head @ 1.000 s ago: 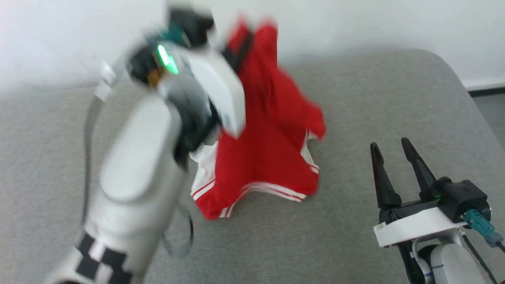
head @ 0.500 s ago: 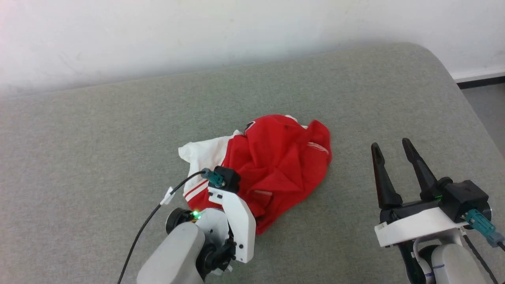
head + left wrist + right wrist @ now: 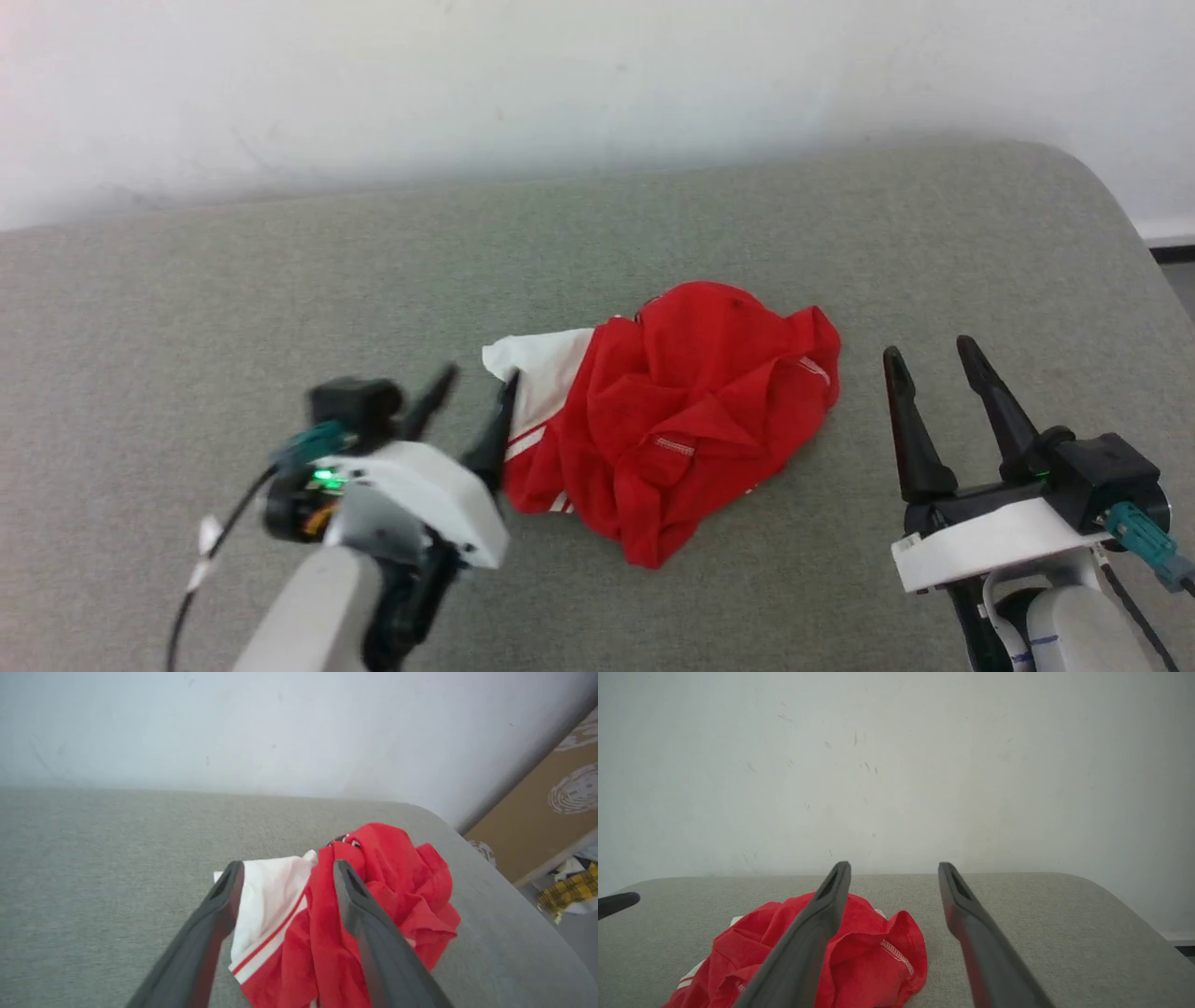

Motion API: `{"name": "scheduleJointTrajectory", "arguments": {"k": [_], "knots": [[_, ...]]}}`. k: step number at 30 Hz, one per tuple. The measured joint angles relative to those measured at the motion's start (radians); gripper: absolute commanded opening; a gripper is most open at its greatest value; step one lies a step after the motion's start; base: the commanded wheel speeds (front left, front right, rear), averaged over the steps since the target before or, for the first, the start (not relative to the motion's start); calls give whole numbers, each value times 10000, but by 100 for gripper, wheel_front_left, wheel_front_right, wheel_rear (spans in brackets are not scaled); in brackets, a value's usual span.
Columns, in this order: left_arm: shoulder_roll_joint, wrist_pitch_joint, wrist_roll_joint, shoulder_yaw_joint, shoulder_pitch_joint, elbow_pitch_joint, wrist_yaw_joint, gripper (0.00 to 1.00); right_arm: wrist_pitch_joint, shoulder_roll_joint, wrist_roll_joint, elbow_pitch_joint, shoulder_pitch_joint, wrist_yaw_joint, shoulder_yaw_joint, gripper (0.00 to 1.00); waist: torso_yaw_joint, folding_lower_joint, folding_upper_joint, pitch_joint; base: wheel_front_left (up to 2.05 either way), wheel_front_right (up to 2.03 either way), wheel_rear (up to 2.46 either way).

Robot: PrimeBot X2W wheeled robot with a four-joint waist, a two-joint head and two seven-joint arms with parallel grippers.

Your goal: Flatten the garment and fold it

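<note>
Writing: you can read none here. The garment (image 3: 691,411) carries a small dark, white-edged mark on its far top fold and a short white stitched strip on its front. Both are too small and crumpled to read.

At the left, the left claw (image 3: 478,381) moves well above the tabletop (image 3: 233,308). Its fingers are spread and released, pointing up and to the right toward the garment. In the head view its right fingertip overlaps the edge of the white sleeve (image 3: 541,364); you cannot tell from there whether it touches the cloth. This claw is blurred. In the left wrist view the left claw (image 3: 287,865) frames the red-striped white sleeve (image 3: 266,891) between its two fingers, with nothing clamped.

In the centre, the garment lies as a crumpled red heap on the grey fabric tabletop, with the white sleeve on its left side. Its folds hide most of its surface.

At the right, the right claw (image 3: 930,350) rests just beside the heap and apart from it. Its fingers are released, point up the view and grasp nothing. The frame edge cuts off its forearm. In the right wrist view the right claw (image 3: 894,865) points at the wall (image 3: 896,765), and its left finger hides part of the garment (image 3: 878,952).
</note>
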Motion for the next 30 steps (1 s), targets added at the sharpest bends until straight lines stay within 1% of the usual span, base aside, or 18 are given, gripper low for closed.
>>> {"name": "scheduleJointTrajectory", "arguments": {"k": [3,5,7,9,12,16,24,30], "knots": [[190,-1342,303,652,326,-535,483,100,88,0,-100,-88,2,0,-6,100,189,0,0,-76,0,0,0],[263,-2345,623,989,508,-637,731,100,199,4,-192,-90,-5,0,-13,100,311,0,0,-107,0,0,0],[301,-3371,918,1260,671,-633,928,100,426,4,-205,-38,-48,0,-27,100,415,0,0,-117,0,0,0],[326,-3893,1206,1469,820,-541,1039,100,830,0,-96,180,-248,0,-19,100,483,-1,0,-81,0,0,0],[326,-4123,1609,1825,918,-472,1076,100,1691,-2,-107,583,-825,0,150,100,545,1,0,65,0,0,0],[115,-4144,2357,2458,943,-966,1039,100,2752,-4,-234,1126,-1928,0,520,100,670,1,0,354,0,0,0],[-794,-4144,3212,3283,1111,-1559,466,100,5572,4,-752,2777,-4264,0,894,100,1102,2,0,1133,0,0,0],[-1218,-4144,3371,3591,1100,-1436,92,100,7718,-146,-1045,3762,-5183,0,1034,100,1593,3,0,1624,0,0,0]]}}
